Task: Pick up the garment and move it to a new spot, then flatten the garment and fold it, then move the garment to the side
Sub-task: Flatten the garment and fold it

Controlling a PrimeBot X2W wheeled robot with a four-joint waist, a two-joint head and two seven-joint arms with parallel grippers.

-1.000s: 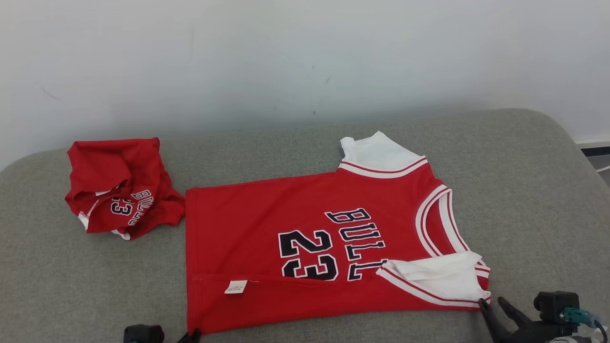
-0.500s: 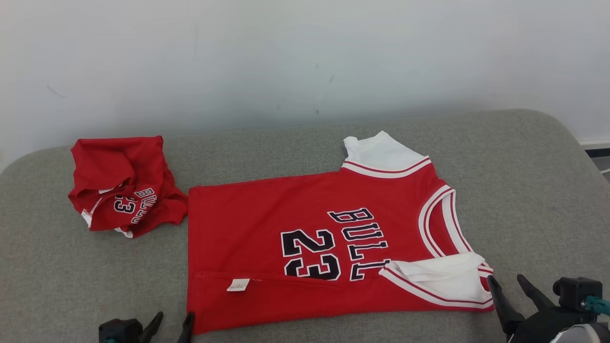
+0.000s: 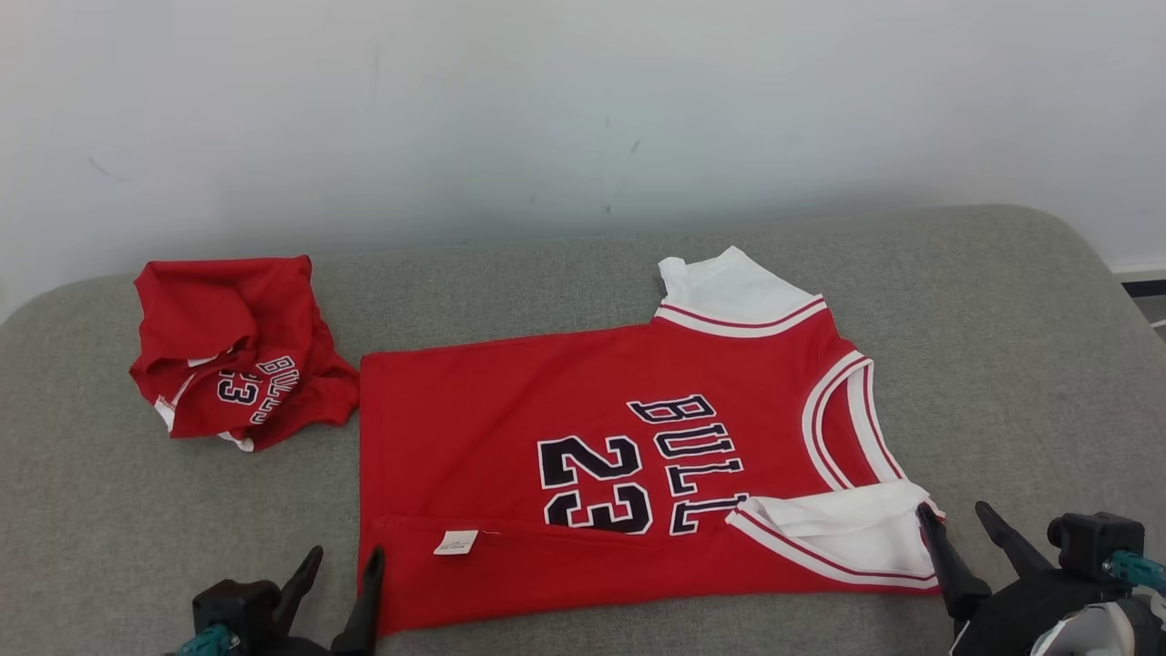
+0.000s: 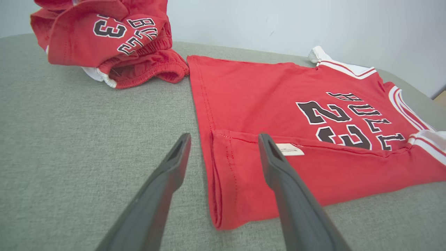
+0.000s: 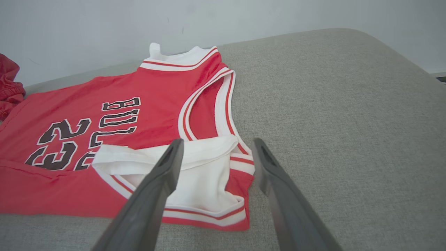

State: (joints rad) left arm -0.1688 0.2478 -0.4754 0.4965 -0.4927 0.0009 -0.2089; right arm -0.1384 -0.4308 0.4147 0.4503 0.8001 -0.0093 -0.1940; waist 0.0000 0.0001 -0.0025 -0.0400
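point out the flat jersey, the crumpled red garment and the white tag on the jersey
flat jersey (image 3: 474, 419): head view, plain red cloth left of the number
crumpled red garment (image 3: 196, 305): head view, its upper red fold
white tag (image 3: 455, 543): head view, middle of the tag

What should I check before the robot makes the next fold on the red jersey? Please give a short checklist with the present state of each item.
1. Left gripper open, holding nothing: ok.
2. Right gripper open, holding nothing: ok.
3. Jersey near edge folded over the front, lying flat: ok.
4. Far white sleeve folded in: not ok, it sticks out.
5. Shorts apart from the jersey: cannot tell, they meet at its corner.
6. Bare cushion on the right: ok.
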